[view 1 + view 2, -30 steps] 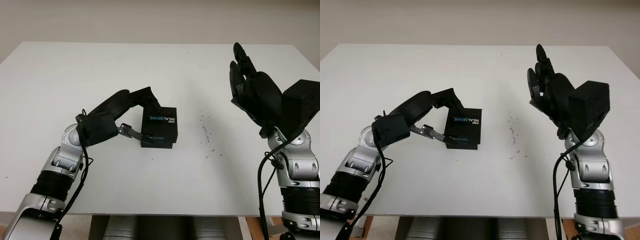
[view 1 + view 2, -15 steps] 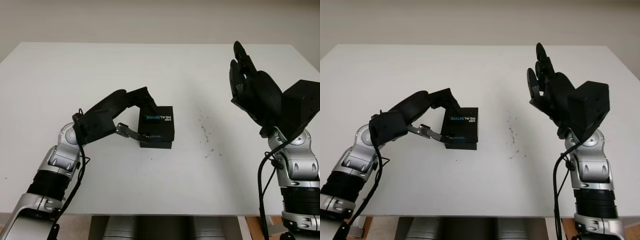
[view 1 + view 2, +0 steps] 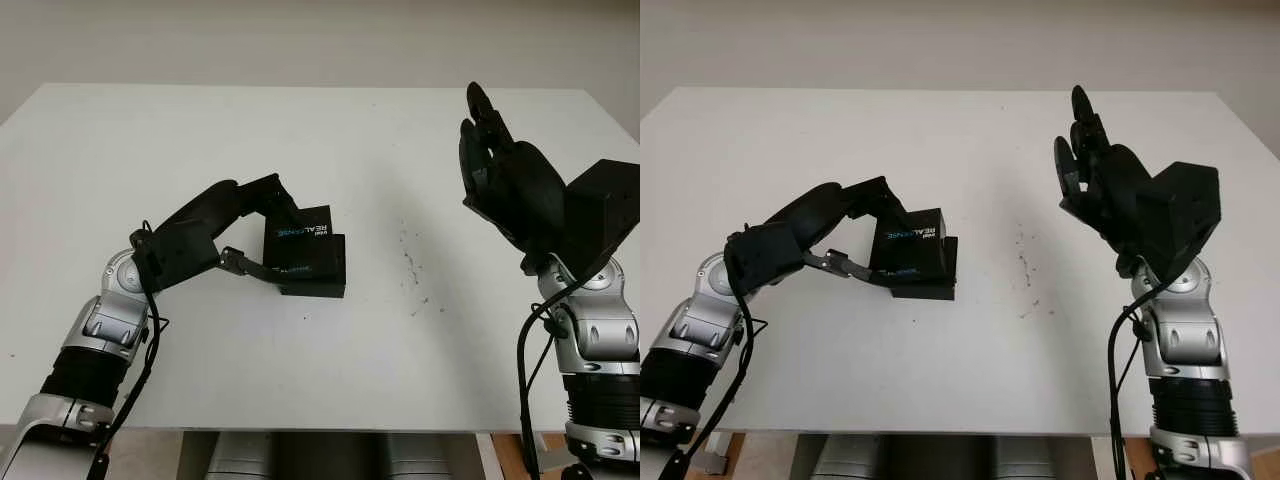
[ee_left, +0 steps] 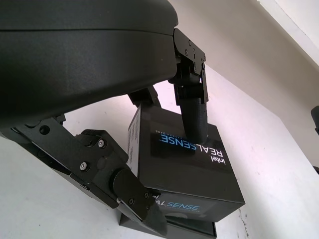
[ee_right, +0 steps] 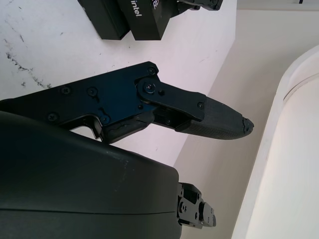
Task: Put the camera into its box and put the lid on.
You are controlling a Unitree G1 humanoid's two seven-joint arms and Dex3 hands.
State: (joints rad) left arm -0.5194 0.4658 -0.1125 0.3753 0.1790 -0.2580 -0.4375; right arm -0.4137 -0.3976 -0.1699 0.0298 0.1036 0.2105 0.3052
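The left hand (image 3: 235, 232) grips the black lid (image 3: 298, 237), the piece printed with the brand name, with one of its fingers (image 4: 192, 112) pressed on the printed top and another hooked low at the near edge. Half a second ago the lid sat square and flat on the box (image 3: 315, 287). Now its edge on the hand's side is raised, so the lid tilts, and it has slid toward the hand. A strip of the box base shows on the far side and along the near side. Lid and box are touching, but they are not lined up.

The box stands on the white counter (image 3: 330, 140) a little left of centre. The camera itself cannot be seen; whether it lies inside the box cannot be told.

The right hand (image 3: 500, 170) is open, held up above the right part of the counter, well apart from the box.

Judging by this, the lid is not seated: either the hand is lifting it off, or the closing pull has dragged it askew. Before the task can count as done, the lid must be squared over the base and pressed down level.
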